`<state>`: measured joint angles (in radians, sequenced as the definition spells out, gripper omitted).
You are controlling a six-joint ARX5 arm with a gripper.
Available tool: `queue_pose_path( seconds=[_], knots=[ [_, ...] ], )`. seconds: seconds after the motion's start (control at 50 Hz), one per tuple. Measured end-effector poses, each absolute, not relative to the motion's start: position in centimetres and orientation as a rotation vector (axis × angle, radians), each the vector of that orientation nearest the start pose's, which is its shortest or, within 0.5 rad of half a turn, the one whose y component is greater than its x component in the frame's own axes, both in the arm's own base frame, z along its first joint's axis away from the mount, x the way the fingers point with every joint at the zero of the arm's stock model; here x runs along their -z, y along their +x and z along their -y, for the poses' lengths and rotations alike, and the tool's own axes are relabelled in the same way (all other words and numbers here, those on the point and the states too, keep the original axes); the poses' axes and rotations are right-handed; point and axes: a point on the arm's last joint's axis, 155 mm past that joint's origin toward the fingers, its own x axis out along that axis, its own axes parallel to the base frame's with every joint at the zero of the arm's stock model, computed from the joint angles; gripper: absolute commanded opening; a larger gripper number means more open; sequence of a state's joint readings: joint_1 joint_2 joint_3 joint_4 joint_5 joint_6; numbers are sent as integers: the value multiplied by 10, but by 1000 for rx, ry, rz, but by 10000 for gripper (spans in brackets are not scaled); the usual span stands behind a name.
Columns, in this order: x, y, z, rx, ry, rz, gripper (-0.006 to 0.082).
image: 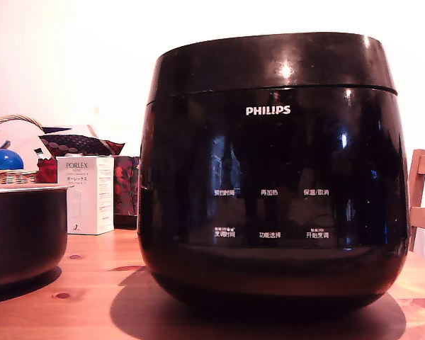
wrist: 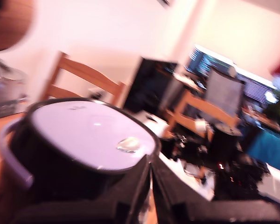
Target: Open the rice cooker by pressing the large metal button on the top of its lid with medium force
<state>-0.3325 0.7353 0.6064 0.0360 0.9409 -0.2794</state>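
The rice cooker (image: pixel 273 177) is glossy black with a white PHILIPS logo, and it fills the middle of the exterior view on a wooden table. Its lid (image: pixel 273 64) sits down flat on the body. The gripper does not show in that view. The blurred wrist view looks over the lid's (wrist: pixel 84 130) shiny top. A small metal button (wrist: pixel 128 143) sits near the lid edge closest to the gripper. My gripper (wrist: pixel 150 175) hovers just beside and above that edge, short of the button. Its two dark fingers (wrist: pixel 130 196) stand together with only a thin slit between them and hold nothing.
In the exterior view, a dark pot with a pale rim (image: pixel 21 234) stands at the left. Behind it are a white PORLEX box (image: pixel 88 195) and a basket with a blue ball (image: pixel 3 159). A wooden chair (image: pixel 423 202) is at the right edge.
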Motion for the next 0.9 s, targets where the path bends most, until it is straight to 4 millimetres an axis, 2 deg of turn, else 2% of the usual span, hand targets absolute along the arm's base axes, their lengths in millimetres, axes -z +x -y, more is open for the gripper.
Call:
queue_pose_path(
  seconds=[0.1,0.12,0.14,0.18,0.28,0.4,0.54,0.64,0.9],
  knots=[
    [-288,194,243,1272,-214,-256,-24],
    [-286,192,258,1299,-178,-243,-24],
    [-286,193,258,1298,-167,-234,-24],
    [-289,195,265,1283,-160,-208,-24],
    [-302,194,297,1341,-91,-134,-24],
    [-281,195,324,1377,-58,-180,-24],
    [-264,201,336,1359,-30,-202,-24],
    [-257,198,344,1366,-18,-219,-24],
    [-258,208,344,1314,39,-172,-24]
  ],
)
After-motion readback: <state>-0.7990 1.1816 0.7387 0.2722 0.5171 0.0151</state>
